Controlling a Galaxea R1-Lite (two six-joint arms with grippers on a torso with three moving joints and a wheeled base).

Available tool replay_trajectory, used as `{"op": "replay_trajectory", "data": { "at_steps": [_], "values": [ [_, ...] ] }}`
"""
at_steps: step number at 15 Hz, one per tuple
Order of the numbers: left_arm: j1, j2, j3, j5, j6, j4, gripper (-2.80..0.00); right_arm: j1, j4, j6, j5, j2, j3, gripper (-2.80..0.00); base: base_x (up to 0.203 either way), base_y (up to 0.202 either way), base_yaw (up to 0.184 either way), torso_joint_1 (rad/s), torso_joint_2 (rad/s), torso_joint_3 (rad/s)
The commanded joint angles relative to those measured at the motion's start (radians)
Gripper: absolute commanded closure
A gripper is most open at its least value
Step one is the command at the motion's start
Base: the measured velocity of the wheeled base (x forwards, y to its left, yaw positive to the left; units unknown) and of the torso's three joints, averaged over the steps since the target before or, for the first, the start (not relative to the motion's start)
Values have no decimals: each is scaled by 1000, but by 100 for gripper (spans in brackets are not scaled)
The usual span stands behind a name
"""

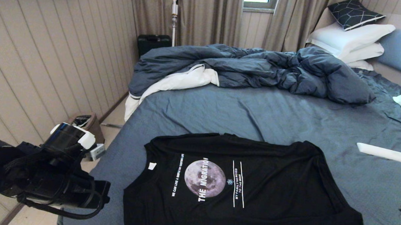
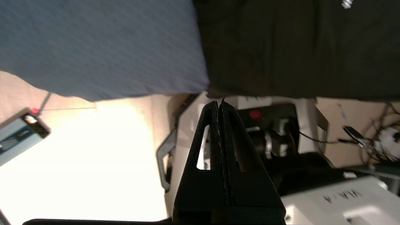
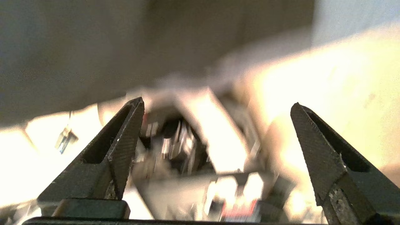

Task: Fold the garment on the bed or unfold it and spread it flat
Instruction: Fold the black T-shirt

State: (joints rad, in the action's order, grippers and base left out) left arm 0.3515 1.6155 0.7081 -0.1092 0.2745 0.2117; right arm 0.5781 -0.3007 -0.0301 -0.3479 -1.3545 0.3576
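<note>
The garment (image 1: 251, 190), a black T-shirt with a grey moon print and white lettering, lies spread out on the near part of the bed (image 1: 289, 113), print side up. Its small white neck tag (image 1: 152, 166) faces the bed's left side. My left arm (image 1: 56, 177) hangs beside the bed's near left corner. In the left wrist view my left gripper (image 2: 219, 101) is shut, with nothing seen between its fingers. Its tips sit just short of the garment's (image 2: 281, 47) overhanging edge. My right gripper (image 3: 217, 102) is open wide and empty, over blurred robot parts and floor.
A rumpled dark blue duvet (image 1: 257, 67) lies across the far half of the bed, with white pillows (image 1: 351, 41) at the headboard. A flat white object (image 1: 383, 153) rests on the sheet at the right. A bin (image 1: 85, 122) stands on the floor by the wall.
</note>
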Motion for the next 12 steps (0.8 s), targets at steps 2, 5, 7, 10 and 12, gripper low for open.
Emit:
{"op": "replay_trajectory", "data": {
  "at_steps": [2, 5, 7, 10, 12],
  "values": [
    [0, -40, -24, -30, 11, 2, 0, 37, -11, -20, -48, 251, -235, -280, 0, 0, 0, 0, 0, 0],
    [0, -43, -27, -30, 11, 2, 0, 59, 148, -74, -124, 219, -349, -280, 0, 0, 0, 0, 0, 0],
    [0, -39, -20, -29, 11, 2, 0, 63, 307, -88, -142, 76, -354, -280, 0, 0, 0, 0, 0, 0],
    [1, -25, 5, -29, 11, 0, 0, 54, 575, -109, -196, -65, -357, -280, 0, 0, 0, 0, 0, 0],
    [3, -16, 13, -29, 11, 0, 0, 45, 642, -143, -219, -129, -358, -280, 0, 0, 0, 0, 0, 0]
  ]
}}
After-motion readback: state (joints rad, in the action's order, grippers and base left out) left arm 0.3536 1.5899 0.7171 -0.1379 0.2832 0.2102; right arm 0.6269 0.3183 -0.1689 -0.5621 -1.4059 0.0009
